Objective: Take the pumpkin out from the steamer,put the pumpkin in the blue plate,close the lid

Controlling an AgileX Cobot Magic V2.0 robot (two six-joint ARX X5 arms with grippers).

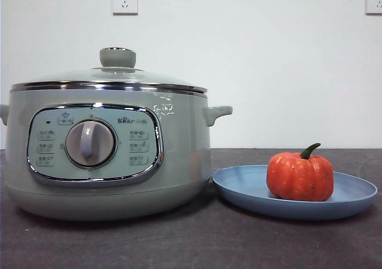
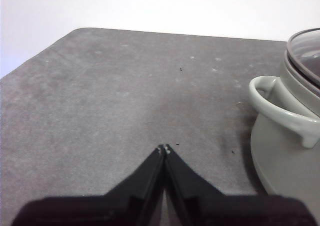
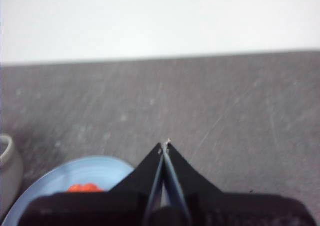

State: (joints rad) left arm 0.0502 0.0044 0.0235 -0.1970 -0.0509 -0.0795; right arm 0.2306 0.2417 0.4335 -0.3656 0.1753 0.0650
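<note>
The orange-red pumpkin [image 1: 300,176] with a green stem sits upright on the blue plate [image 1: 239,185], right of the steamer [image 1: 107,155]. The glass lid [image 1: 113,78] with its pale green knob rests shut on the steamer. Neither arm shows in the front view. My left gripper [image 2: 164,148] is shut and empty above bare table, beside the steamer's side handle [image 2: 277,110]. My right gripper [image 3: 166,145] is shut and empty above the table; the blue plate [image 3: 60,181] and a bit of the pumpkin [image 3: 84,188] show beside its jaws.
The dark grey table [image 1: 197,245] runs to a rounded far corner [image 2: 80,33] in the left wrist view. A white wall with two sockets [image 1: 124,0] stands behind. The steamer's edge [image 3: 7,166] shows in the right wrist view.
</note>
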